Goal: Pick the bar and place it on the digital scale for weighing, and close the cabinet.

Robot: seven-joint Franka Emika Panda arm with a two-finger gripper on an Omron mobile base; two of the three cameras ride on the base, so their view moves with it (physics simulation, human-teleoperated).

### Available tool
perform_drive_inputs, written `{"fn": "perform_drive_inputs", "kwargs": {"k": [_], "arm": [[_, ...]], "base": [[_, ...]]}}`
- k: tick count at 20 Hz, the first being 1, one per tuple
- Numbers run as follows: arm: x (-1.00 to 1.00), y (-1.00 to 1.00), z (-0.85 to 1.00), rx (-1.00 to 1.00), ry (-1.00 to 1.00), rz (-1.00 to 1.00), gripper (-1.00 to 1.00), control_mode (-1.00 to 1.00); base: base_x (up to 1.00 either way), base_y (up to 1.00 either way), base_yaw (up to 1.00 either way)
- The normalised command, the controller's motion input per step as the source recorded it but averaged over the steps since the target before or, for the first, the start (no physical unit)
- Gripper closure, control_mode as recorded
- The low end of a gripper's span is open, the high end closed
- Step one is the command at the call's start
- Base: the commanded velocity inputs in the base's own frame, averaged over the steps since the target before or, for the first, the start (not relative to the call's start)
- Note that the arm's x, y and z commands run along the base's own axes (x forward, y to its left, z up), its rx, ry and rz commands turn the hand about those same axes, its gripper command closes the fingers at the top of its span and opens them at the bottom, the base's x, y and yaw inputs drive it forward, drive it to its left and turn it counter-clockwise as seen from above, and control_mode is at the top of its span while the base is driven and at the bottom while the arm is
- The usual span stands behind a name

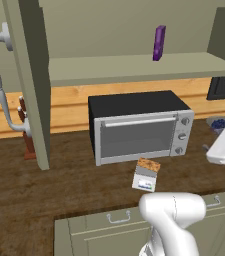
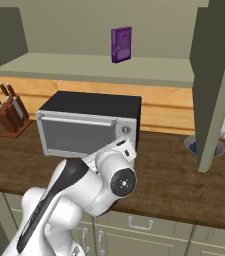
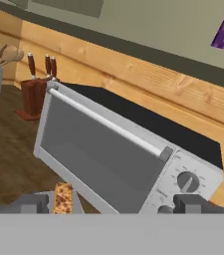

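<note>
Bar [image 1: 148,164] resting on scale [image 1: 144,178], cabinet doors open.

Scale on the dark wooden counter [image 1: 59,190] just in front of the toaster oven [image 1: 139,127]. Gripper [image 3: 113,204] spread wide, holding nothing, bar well beyond the fingertips [image 3: 34,203]. Cabinet door [image 1: 31,85] with curved handle [image 1: 1,80] swung out; purple box [image 2: 121,44] upright on the shelf. Knife block [image 2: 9,116] left of the oven.

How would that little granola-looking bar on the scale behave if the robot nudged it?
The bar stands upright on its edge on the digital scale, so it would probably tip over, not roll or slide. It overhangs one edge, so a push could drop it. Its speckled, grainy look suggests it may crumble.
</note>
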Motion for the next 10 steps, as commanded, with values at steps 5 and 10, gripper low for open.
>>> {"fn": "perform_drive_inputs", "kwargs": {"k": [5, 10], "arm": [[-0.02, -0.21, -0.1, 0.1, -0.39, 0.0, -1.0, -1.0], [-0.08, -0.25, 0.0, 0.01, -0.49, 0.0, -1.0, -1.0]], "base": [[0.0, 0.0, 0.0], [0.0, 0.0, 0.0]]}}
